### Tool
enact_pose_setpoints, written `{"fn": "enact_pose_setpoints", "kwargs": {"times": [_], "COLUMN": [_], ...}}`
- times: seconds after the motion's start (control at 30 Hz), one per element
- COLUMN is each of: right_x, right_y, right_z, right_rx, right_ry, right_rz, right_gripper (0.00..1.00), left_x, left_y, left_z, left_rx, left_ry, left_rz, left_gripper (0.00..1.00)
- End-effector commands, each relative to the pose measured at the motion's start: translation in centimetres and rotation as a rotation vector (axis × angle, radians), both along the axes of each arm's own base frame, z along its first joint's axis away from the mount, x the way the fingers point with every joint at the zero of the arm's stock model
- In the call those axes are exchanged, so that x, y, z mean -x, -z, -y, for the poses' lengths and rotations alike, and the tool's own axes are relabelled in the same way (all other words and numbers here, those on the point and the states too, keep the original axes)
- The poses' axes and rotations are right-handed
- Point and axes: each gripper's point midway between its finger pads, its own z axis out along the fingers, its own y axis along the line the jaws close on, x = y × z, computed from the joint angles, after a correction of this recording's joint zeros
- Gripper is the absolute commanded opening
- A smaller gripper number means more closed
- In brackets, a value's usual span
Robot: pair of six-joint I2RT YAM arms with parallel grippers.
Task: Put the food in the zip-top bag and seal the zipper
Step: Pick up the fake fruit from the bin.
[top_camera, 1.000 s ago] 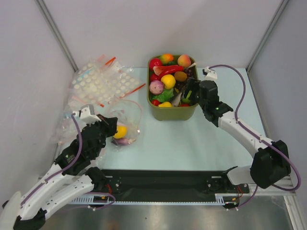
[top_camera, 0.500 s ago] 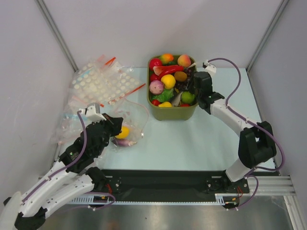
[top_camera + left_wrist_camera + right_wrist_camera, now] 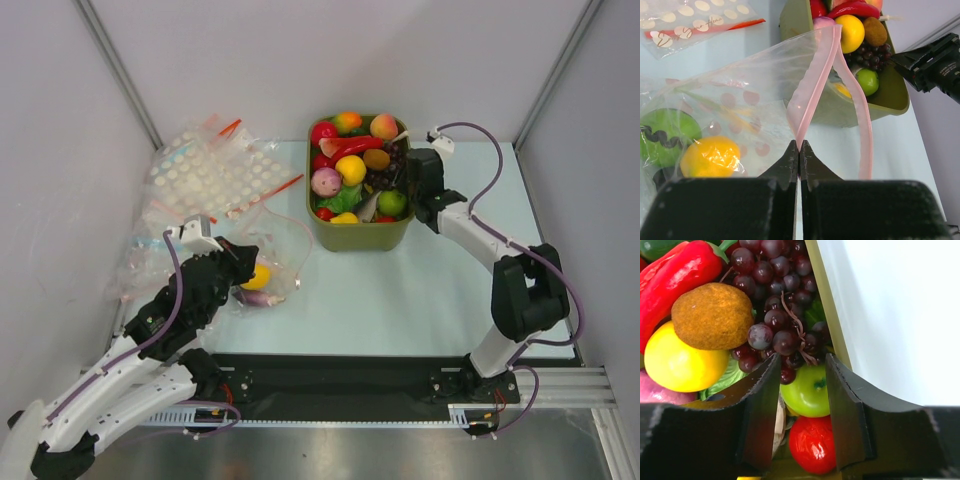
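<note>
While the left end effector pinches the zipper with its jaws pressed flat together, the pink strip rises from the grip and parts into two bands. The mouth of the zip-top bag gapes toward the olive tub. Inside the bag lie a yellow fruit and a green piece. The bag rests on the desk left of the tub, near a heap of white-dotted bags.

The right end effector hangs over the tub's right side, its fingers spread and nothing clamped. A green fruit sits between them, with dark grapes just beyond the tips. Whether the fingers touch the green fruit cannot be told.
</note>
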Motion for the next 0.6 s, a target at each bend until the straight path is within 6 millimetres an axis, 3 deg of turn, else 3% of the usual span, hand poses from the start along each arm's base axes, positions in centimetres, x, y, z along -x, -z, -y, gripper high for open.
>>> {"fn": "enact_pose_setpoints", "kwargs": {"times": [0.0,0.27,0.3,0.37,0.57], "right_x": [-1.7,-2.7,-2.8,-2.8,-1.9], "right_y": [-1.9,-0.8,-0.9,-1.0,-2.3], "right_z": [0.2,0.6,0.7,0.5,1.0], "right_rx": [-0.03,-0.065,-0.069,-0.07,-0.065], "right_ry": [0.034,0.039,0.039,0.03,0.023], "right_rz": [0.064,0.053,0.061,0.072,0.114], "right_gripper": [0.45,0.26,0.14,0.01,0.0], "left_x": [-0.2,-0.2,-0.2,-0.1,-0.1], "left_y": [-0.7,-0.8,-0.8,-0.8,-0.7], "left_z": [0.2,0.2,0.2,0.3,0.6], "left_rx": [0.009,0.009,0.009,0.01,0.012], "left_ry": [0.01,0.01,0.009,0.015,0.032], "left_rz": [0.027,0.03,0.03,0.03,0.029], "left_gripper": [0.0,0.0,0.0,0.0,0.01]}}
